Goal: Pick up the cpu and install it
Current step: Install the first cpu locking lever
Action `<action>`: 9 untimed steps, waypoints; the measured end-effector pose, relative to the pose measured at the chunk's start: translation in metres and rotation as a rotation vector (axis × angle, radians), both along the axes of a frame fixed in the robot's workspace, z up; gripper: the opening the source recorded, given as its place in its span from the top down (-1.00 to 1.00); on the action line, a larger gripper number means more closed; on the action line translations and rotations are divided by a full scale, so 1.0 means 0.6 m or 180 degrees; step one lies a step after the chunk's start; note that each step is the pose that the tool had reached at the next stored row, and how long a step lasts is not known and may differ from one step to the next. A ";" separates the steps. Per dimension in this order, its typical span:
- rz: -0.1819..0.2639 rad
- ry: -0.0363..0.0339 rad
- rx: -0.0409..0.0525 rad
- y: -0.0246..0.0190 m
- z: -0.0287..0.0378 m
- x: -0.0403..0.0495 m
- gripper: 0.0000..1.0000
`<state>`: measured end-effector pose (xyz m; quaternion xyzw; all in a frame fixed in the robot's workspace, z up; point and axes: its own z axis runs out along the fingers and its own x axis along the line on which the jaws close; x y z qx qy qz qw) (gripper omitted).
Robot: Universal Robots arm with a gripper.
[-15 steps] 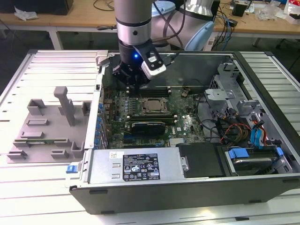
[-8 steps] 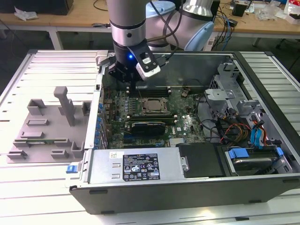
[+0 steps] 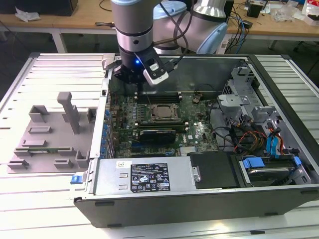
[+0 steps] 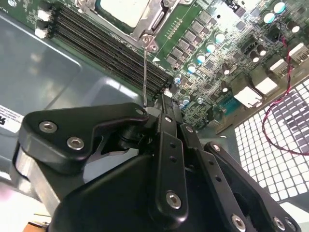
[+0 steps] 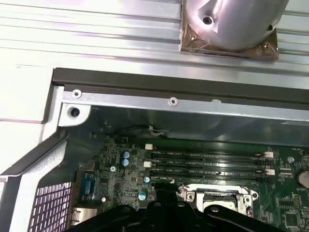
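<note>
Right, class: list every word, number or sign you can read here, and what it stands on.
Nothing is legible.
Black-and-white rectangular label on the grey metal cover: print too small.
Small white sticker beside it: too small.
White label on the grey case wall in the second wrist view: blurred.

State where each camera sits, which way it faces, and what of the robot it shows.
Exterior view: off the arm, looking down into the open computer case; shows the arm and pincer.
First wrist view: on the arm, facing the memory slots; shows a silver arm joint.
Second wrist view: on the arm, looking past the pincer at the cpu.
Both wrist views share the memory slots.
</note>
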<state>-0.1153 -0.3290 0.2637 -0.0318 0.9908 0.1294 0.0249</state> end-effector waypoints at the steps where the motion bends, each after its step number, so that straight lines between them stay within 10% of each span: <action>1: 0.0007 0.0000 0.0006 0.0000 -0.004 0.000 0.79; 9: 0.0057 0.0000 0.0022 0.0000 -0.017 0.033 0.79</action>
